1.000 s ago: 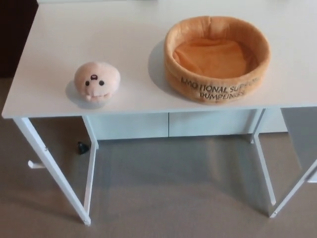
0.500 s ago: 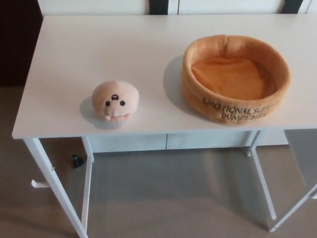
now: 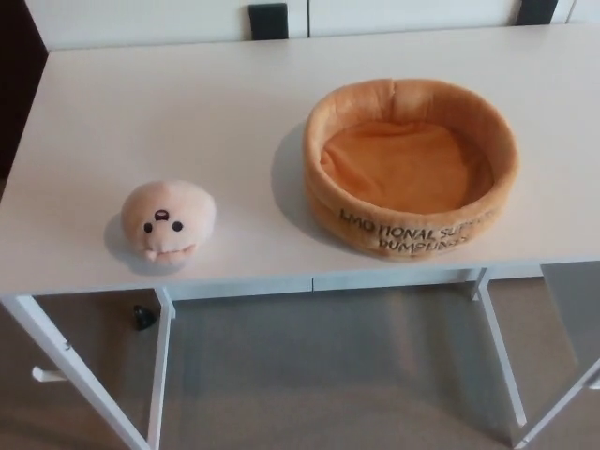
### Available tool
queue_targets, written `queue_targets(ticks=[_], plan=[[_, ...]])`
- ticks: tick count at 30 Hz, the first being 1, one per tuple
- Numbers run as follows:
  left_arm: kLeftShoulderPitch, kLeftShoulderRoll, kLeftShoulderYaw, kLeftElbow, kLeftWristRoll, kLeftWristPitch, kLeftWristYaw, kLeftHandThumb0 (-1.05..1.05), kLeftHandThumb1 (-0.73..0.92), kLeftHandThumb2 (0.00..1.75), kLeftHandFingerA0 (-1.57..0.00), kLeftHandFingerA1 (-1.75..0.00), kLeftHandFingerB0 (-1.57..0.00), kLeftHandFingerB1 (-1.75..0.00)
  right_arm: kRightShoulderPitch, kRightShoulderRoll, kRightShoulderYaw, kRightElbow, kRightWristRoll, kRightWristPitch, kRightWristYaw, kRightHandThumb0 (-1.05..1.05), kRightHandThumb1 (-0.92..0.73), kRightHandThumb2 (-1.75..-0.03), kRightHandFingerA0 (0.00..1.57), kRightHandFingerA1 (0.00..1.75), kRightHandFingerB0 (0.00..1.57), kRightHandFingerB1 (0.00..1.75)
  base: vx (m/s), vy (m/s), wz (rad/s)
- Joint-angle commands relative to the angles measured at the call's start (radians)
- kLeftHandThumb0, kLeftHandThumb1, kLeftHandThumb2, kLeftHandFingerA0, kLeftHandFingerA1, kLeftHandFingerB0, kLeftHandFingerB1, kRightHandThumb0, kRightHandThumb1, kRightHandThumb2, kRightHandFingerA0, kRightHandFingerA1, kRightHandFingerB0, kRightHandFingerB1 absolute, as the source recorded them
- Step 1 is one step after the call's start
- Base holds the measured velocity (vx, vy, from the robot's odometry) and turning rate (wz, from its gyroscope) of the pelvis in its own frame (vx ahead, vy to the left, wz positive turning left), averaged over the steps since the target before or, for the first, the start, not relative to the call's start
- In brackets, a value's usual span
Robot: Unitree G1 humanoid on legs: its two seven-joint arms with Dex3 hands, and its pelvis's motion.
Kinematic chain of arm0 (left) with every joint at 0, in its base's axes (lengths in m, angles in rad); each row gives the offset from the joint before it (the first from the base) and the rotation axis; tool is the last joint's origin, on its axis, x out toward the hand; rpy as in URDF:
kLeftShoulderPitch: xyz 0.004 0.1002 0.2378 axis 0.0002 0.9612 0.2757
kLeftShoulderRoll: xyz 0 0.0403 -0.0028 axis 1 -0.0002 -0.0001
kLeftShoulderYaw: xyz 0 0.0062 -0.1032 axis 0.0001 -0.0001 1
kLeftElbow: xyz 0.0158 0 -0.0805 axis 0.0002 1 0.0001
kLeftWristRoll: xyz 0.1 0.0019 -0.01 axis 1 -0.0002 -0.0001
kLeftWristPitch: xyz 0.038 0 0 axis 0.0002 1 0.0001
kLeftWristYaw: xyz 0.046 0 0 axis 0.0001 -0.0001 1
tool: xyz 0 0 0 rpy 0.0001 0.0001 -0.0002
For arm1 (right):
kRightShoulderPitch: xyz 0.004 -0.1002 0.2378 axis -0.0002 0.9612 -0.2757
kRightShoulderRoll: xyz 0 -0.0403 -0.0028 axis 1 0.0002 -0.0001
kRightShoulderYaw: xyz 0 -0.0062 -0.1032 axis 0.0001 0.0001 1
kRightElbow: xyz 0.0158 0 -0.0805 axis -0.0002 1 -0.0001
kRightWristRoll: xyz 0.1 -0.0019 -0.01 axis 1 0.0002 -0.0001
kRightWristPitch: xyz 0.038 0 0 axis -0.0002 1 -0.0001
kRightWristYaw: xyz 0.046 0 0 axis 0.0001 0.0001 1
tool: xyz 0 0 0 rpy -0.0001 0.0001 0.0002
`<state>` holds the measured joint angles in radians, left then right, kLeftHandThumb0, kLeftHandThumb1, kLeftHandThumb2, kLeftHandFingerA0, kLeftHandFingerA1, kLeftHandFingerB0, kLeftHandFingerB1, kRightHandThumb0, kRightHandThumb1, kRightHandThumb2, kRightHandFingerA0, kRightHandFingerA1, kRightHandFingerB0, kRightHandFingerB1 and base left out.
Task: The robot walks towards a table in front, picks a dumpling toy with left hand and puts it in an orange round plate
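Observation:
A pale pink plush dumpling toy [image 3: 168,220] with a small dark face sits on the white table [image 3: 169,112] near its front left edge. To its right stands a round orange plush plate [image 3: 411,167] with raised walls and black lettering on its front; nothing lies inside it. The toy and the plate are apart, with bare tabletop between them. Neither of my hands nor any arm shows in the head view.
The table's white legs [image 3: 157,375] reach down to a grey carpet. A small dark object [image 3: 142,317] lies on the floor under the table's left side. Two dark shapes [image 3: 268,20] stand against the white wall behind the table.
The whole picture has shifted as the camera moved: the table sits lower and larger in view, and more of the far edge and wall shows. Toy and plate keep their places on the table.

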<state>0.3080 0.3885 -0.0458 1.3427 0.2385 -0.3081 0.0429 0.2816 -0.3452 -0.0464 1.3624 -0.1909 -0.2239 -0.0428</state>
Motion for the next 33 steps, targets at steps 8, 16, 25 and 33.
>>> queue_targets(ticks=[8,16,25,33], plan=[[0.002,0.015,0.011,-0.001,0.000,-0.005,-0.007,-0.41,0.59,0.58,-0.76,-0.58,-0.39,-0.33,0.003,0.004,-0.003,-0.001,-0.001,0.008,-0.002,-0.44,-0.63,-0.59,0.75,0.47,0.36,0.33,0.05,0.225,-0.04],[0.006,0.017,0.001,-0.002,0.013,-0.020,0.015,-0.42,0.59,0.58,-0.75,-0.65,-0.40,-0.33,0.010,0.003,-0.003,-0.006,0.000,-0.004,0.004,-0.51,-0.55,-0.81,0.70,0.59,0.36,0.46,0.07,-0.032,0.07],[0.014,0.016,0.045,-0.027,-0.035,-0.106,0.044,-0.25,0.58,0.58,-0.76,-0.80,-0.43,-0.34,0.016,0.003,-0.006,-0.009,-0.001,-0.015,0.011,-0.51,-0.56,-0.82,0.71,0.60,0.38,0.47,0.01,-0.029,0.02],[0.091,0.031,0.184,-0.288,-0.139,-0.401,0.049,-0.30,0.56,0.57,-0.60,-0.40,-0.41,-0.34,0.015,0.006,-0.016,-0.012,0.012,-0.010,0.009,-0.50,-0.55,-0.81,0.70,0.60,0.39,0.47,0.00,0.000,0.00]])
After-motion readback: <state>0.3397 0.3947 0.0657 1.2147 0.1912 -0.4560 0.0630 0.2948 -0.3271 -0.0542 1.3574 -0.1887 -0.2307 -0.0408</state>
